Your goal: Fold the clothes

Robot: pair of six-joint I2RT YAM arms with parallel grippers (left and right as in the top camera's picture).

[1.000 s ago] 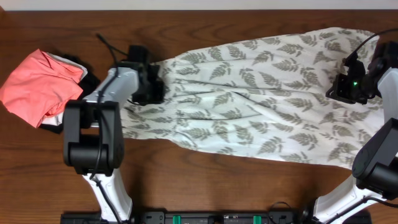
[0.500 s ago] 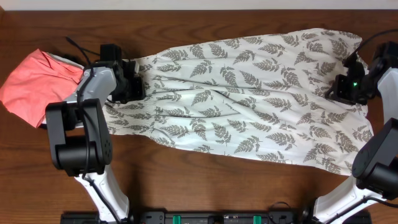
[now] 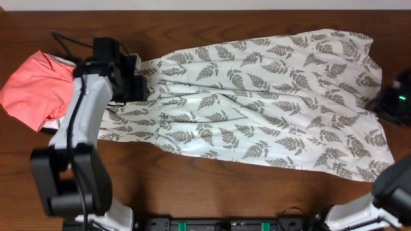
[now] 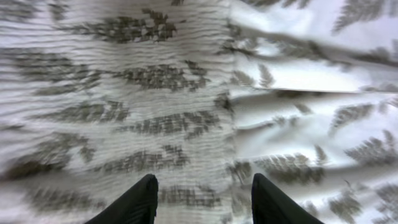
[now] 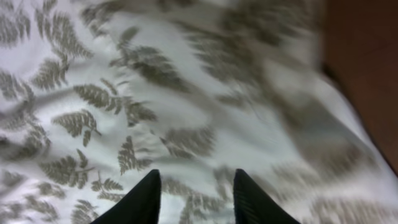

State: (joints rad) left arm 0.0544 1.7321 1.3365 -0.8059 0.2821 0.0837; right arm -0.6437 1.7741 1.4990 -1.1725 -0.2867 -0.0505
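The clothes, a long white dress (image 3: 257, 109) with a grey-green fern print, lie spread flat across the brown table, bodice to the left and hem to the right. My left gripper (image 3: 138, 86) hovers over the ribbed bodice (image 4: 124, 112). In the left wrist view the gripper (image 4: 202, 190) is open, with only fabric below it. My right gripper (image 3: 393, 102) is at the hem's right edge. In the right wrist view it (image 5: 194, 186) stands open just above the leaf-print cloth (image 5: 124, 93), holding nothing.
A coral-pink garment (image 3: 35, 90) lies bunched at the far left, a dark piece (image 3: 54, 127) showing under its edge. Bare wooden table (image 3: 192, 186) runs along the front, and table wood (image 5: 364, 62) shows past the hem.
The dress has been drawn leftward and lies flatter. Both grippers have opened and let go of the fabric. The left one moved left, and the right one drew back to the right edge.
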